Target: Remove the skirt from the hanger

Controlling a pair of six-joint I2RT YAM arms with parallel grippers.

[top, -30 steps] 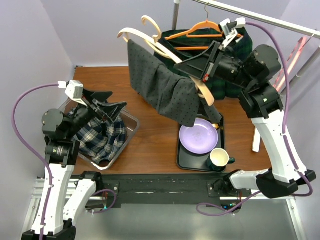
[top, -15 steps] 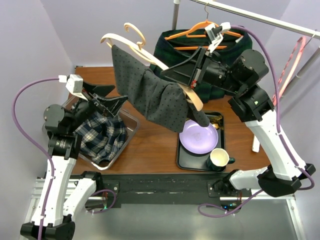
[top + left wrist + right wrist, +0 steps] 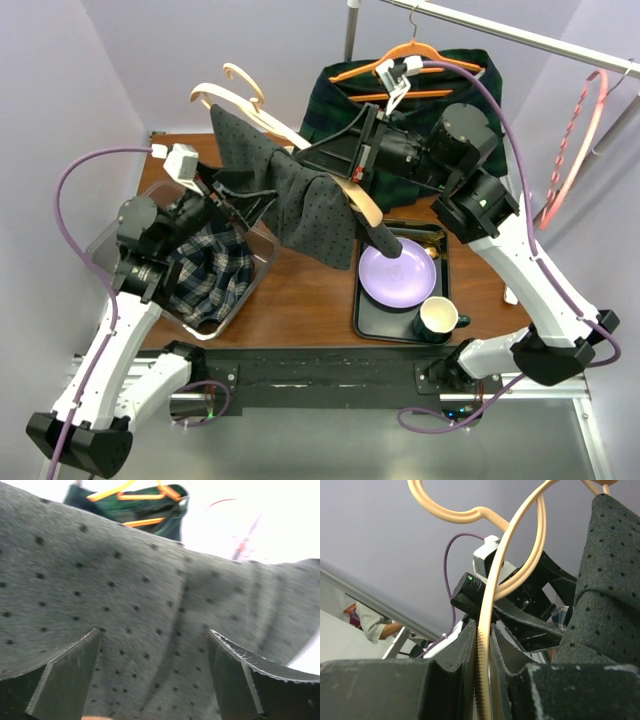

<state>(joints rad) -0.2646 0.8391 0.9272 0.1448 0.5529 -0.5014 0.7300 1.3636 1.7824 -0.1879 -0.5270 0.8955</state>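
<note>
Top view looks down over the table (image 3: 300, 290). Left wrist view sits tight against the skirt (image 3: 150, 595); right wrist view peers up the hanger (image 3: 481, 645), skirt at right.

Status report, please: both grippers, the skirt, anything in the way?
Left gripper open, facing the skirt. Right gripper shut on the hanger. Skirt draped on hanger, not yet off. Purple plate below the hem.

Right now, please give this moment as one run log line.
right gripper: shut on hanger | left gripper: open, at skirt | skirt: draped on hanger, not yet off
</note>
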